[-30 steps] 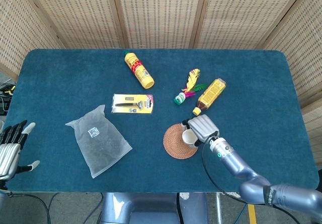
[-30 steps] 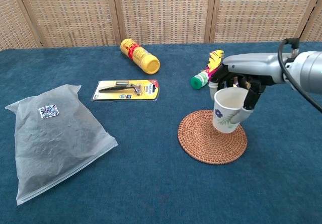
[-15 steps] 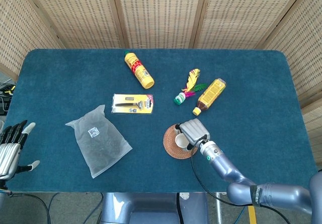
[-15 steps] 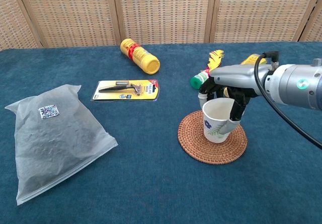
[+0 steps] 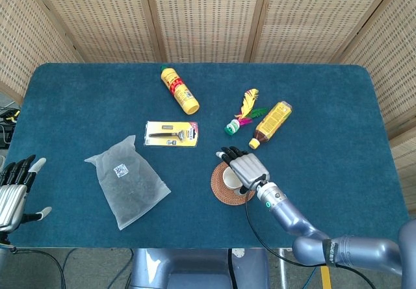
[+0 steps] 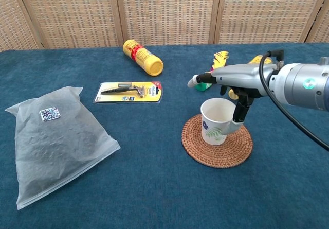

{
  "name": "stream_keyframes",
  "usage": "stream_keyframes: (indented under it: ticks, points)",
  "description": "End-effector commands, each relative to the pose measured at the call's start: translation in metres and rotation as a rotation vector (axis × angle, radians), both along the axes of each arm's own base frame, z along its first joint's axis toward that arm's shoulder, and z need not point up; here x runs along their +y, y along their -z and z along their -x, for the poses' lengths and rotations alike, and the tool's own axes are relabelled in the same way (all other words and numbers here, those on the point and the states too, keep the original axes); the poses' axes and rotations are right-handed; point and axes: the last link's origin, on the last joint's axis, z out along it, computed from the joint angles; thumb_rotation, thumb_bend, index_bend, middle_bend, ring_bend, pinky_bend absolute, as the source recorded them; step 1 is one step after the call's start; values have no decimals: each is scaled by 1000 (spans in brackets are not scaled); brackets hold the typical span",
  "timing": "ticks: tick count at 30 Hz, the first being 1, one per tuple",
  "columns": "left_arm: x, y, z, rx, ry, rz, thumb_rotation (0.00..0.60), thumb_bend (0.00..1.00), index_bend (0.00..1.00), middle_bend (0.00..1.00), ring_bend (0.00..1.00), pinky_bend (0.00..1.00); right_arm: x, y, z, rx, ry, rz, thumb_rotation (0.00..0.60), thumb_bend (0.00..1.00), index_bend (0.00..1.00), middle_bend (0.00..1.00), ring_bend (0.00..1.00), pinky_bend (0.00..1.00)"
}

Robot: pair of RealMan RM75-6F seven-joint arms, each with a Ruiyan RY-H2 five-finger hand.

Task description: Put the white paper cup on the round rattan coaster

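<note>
The white paper cup (image 5: pixel 229 180) (image 6: pixel 216 122), printed with a flower, stands upright on the round rattan coaster (image 5: pixel 221 193) (image 6: pixel 218 154), a little left of its middle. My right hand (image 5: pixel 246 167) (image 6: pixel 231 77) hovers over the cup with its fingers (image 6: pixel 195 80) stretched out flat past the rim to the left. Its thumb hangs down close against the cup's right side; whether it touches I cannot tell. My left hand (image 5: pixel 14 191) holds nothing, fingers apart, off the table's left front corner; only the head view shows it.
A yellow bottle (image 5: pixel 180 89) (image 6: pixel 143 57) lies at the back. A carded razor (image 5: pixel 171 134) (image 6: pixel 128 91) and a frosted plastic bag (image 5: pixel 128 186) (image 6: pixel 54 136) lie to the left. A feather shuttlecock (image 5: pixel 244 112) (image 6: pixel 218 60) and an amber bottle (image 5: pixel 272 123) lie just behind the coaster.
My right hand moved the cup a little leftward on the coaster. Its fingers have since opened off the cup and stretched out over the rim.
</note>
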Motion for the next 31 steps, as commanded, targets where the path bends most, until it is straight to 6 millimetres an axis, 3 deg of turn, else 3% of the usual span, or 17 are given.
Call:
stream_keyframes:
  ticks: [1,4,8,10,11,13,18,22,31]
  points:
    - [0,0,0,-1,0,-1,600,0,0,0,0,0,4,-7,-2,-4,-11,6,600,0,40,5,13,178]
    - [-1,-1,0,-4,-1,-5,600,0,0,0,0,0,8,-16,-2,-10,-21,19,600,0,27,0,0,95]
    - [-1,-4,1,-11,0,-13,600,0,0,0,0,0,23,-52,10,7,-51,89,600,0,21,0,0,2]
    - [-3,-4,1,-13,1,-15,600,0,0,0,0,0,32,-72,23,5,-66,156,600,0,22,0,0,0]
    - [-3,-4,1,-15,3,-16,600,0,0,0,0,0,41,-92,41,12,-101,262,600,0,22,0,0,0]
    - [-1,-3,2,-10,4,-20,600,0,0,0,0,0,57,-112,70,-8,-124,387,600,0,22,0,0,0]
    - [-2,0,-1,2,17,-27,600,0,0,0,0,0,80,-126,122,-64,-78,498,600,0,2,0,0,0]
    - [-4,2,-3,10,28,-29,600,0,0,0,0,0,93,-132,147,4,-67,537,600,0,0,0,0,0]
    - [-8,4,-6,10,69,-47,600,0,0,0,0,0,107,-141,165,6,-41,565,600,0,0,0,0,0]
